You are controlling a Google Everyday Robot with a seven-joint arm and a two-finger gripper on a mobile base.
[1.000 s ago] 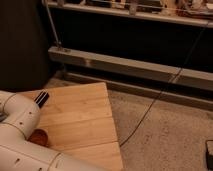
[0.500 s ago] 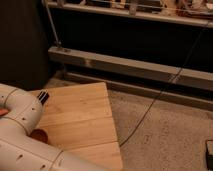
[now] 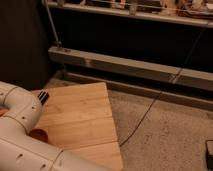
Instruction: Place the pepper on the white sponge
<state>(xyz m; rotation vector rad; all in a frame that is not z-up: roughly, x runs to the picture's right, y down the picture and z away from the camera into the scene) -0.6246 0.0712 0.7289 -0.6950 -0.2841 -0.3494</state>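
Observation:
Only my white arm [image 3: 22,117] shows, curving across the lower left over the wooden table [image 3: 82,120]. My gripper is out of view, past the lower left edge of the frame. A small reddish-brown rounded thing [image 3: 38,134], possibly the pepper, lies on the table and is partly hidden behind the arm. The white sponge is not in view.
A black object lies on the table by the arm's elbow. Beyond the table are a speckled floor [image 3: 165,135], a thin dark cable [image 3: 150,107] running across it, a metal rail [image 3: 130,67] and a dark shelf unit behind.
The arm's elbow has shifted slightly up over the table. Nothing else has moved.

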